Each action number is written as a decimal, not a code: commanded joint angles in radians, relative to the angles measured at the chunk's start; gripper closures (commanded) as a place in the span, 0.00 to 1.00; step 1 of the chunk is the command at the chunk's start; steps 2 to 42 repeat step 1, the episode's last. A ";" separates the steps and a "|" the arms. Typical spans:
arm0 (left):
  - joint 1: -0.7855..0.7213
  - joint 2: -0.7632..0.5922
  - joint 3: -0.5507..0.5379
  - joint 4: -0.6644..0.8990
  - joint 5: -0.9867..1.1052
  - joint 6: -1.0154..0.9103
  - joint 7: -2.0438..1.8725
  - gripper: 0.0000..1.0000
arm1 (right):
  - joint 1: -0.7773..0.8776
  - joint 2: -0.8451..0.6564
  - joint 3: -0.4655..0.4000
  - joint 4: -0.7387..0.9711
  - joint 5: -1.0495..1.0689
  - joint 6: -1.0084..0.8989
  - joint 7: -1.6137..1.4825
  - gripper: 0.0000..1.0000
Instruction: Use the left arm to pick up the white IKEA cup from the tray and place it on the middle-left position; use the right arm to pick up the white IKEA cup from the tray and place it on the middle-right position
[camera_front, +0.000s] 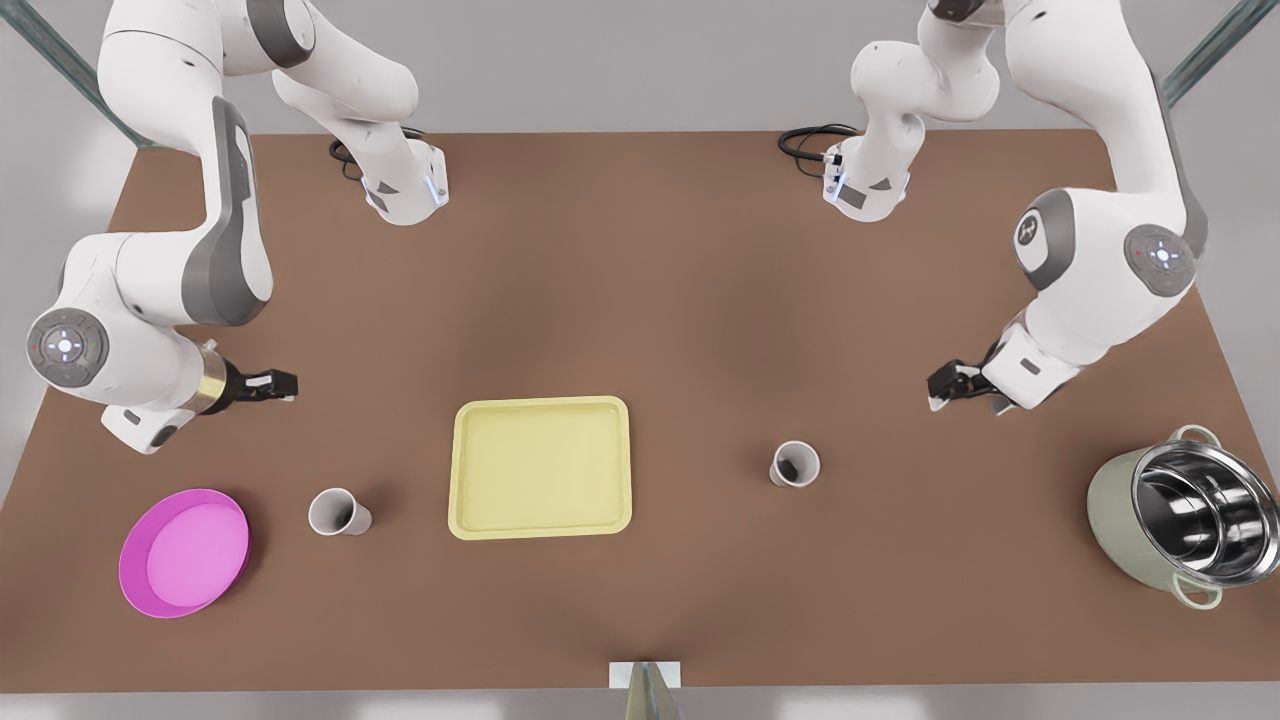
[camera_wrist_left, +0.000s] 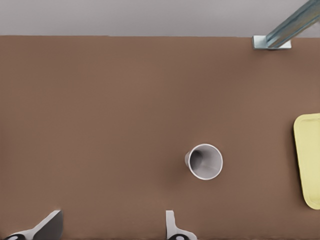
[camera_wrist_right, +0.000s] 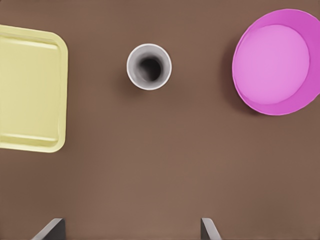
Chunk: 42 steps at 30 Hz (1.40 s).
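Note:
The pale yellow tray (camera_front: 540, 467) lies mid-table. One white cup (camera_front: 795, 464) stands upright on the bare tabletop to the tray's right in the front view. My left gripper (camera_front: 945, 388), on the plain-wristed arm at the front view's right, hovers open behind it. In the left wrist view that cup (camera_wrist_left: 205, 161) sits ahead of the gripper (camera_wrist_left: 111, 227). A second white cup (camera_front: 338, 511) stands on the table at the tray's other side. My right gripper (camera_front: 275, 383), on the brass-ringed arm, hangs open above and behind it. The right wrist view has this cup (camera_wrist_right: 149, 66) ahead of the gripper (camera_wrist_right: 131, 230).
A pink bowl (camera_front: 185, 550) sits near the front left corner in the front view, close to the second cup. A steel pot (camera_front: 1175, 530) stands at the front right. A metal post (camera_front: 648, 685) rises at the middle of the front edge.

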<state>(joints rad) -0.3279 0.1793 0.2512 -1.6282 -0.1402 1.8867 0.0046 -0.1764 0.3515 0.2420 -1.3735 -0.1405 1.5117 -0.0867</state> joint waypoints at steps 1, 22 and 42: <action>0.009 0.002 0.000 0.001 0.017 -0.103 0.000 0.00 | 0.000 0.001 0.000 0.001 -0.001 -0.005 0.140 0.00; 0.009 0.002 0.000 0.001 0.017 -0.103 0.000 0.00 | 0.000 0.001 0.000 0.001 -0.001 -0.005 0.140 0.00; 0.009 0.002 0.000 0.001 0.017 -0.103 0.000 0.00 | 0.000 0.001 0.000 0.001 -0.001 -0.005 0.140 0.00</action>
